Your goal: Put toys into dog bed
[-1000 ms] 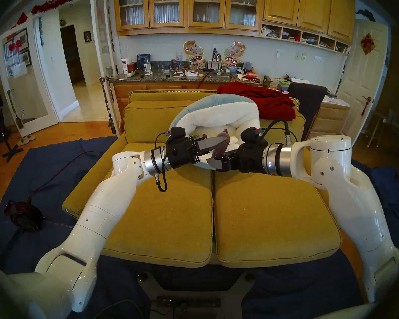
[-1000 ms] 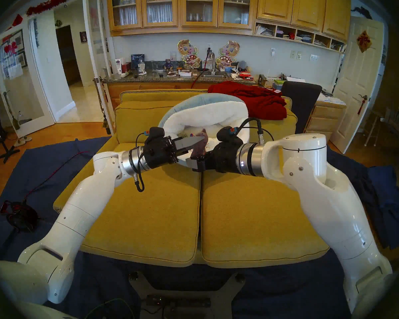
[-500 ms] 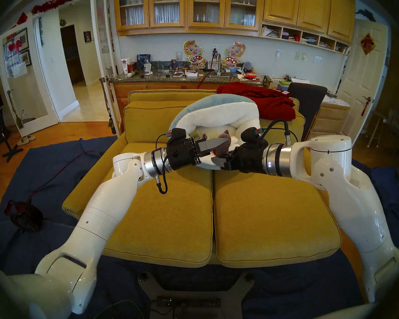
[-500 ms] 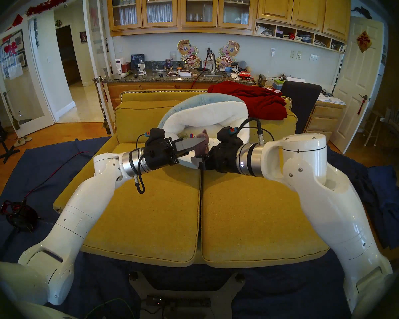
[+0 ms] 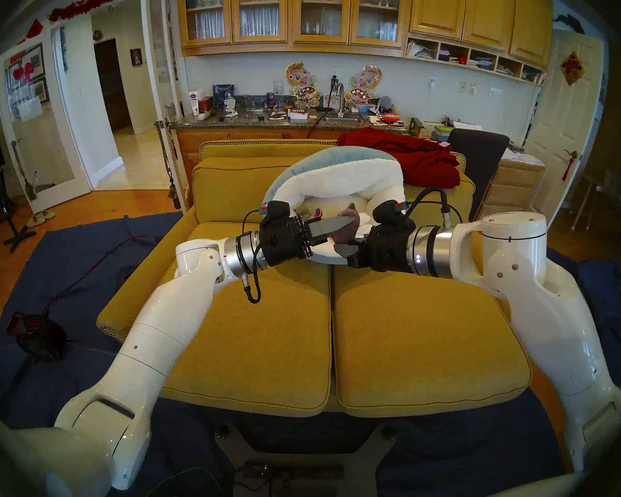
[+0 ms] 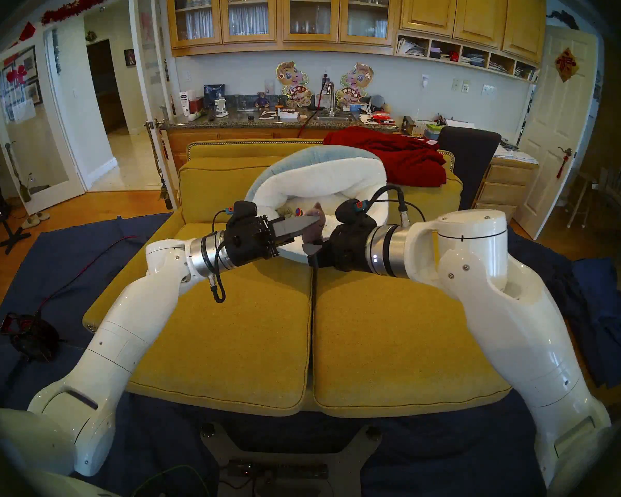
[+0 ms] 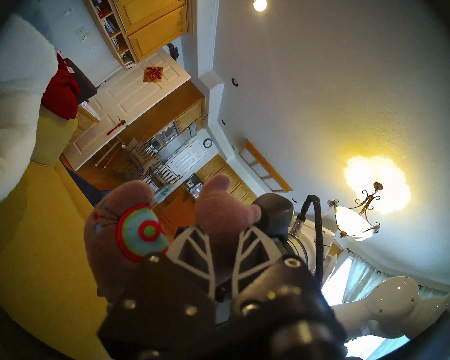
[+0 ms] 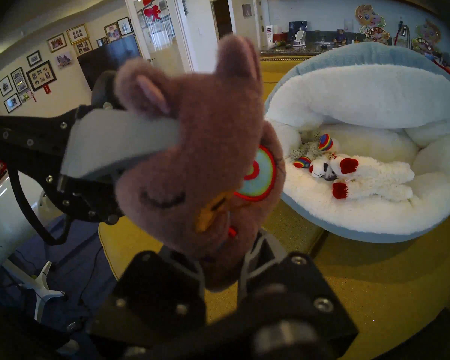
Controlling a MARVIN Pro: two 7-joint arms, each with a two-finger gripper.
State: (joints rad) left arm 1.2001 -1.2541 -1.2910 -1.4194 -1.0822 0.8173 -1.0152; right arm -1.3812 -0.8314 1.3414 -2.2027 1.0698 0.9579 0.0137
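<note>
— While held between two arms above the mustard seat cushions (image 5: 266,324), just short of the dog bed (image 5: 323,155): purple-grey plush (image 8: 205,156). Pinched at the head by the left gripper (image 5: 350,220), fingers (image 8: 120,138) narrow on the fabric. Not yet squeezed at the lower body by the right gripper (image 8: 221,253), fingers closing from both sides.

— Best way to finish the handover?

— Judging from the unfinished double hold: confirm the right grip first, then open the left fingers fully and draw back sideways, clear of the ears. Avoid tugging against two grips at once. Afterwards, carry forward over the raised rim and let go above the fleece, not on the lip.

— Count, please.

— One plush in mid-air. Two toys made out inside the bed: one white red-footed lamb (image 8: 374,180), one plush with rainbow feet (image 8: 325,141), half hidden behind. Any others, not to be seen. One dog bed, two seat cushions, one dark-red blanket (image 5: 409,155) behind.
</note>
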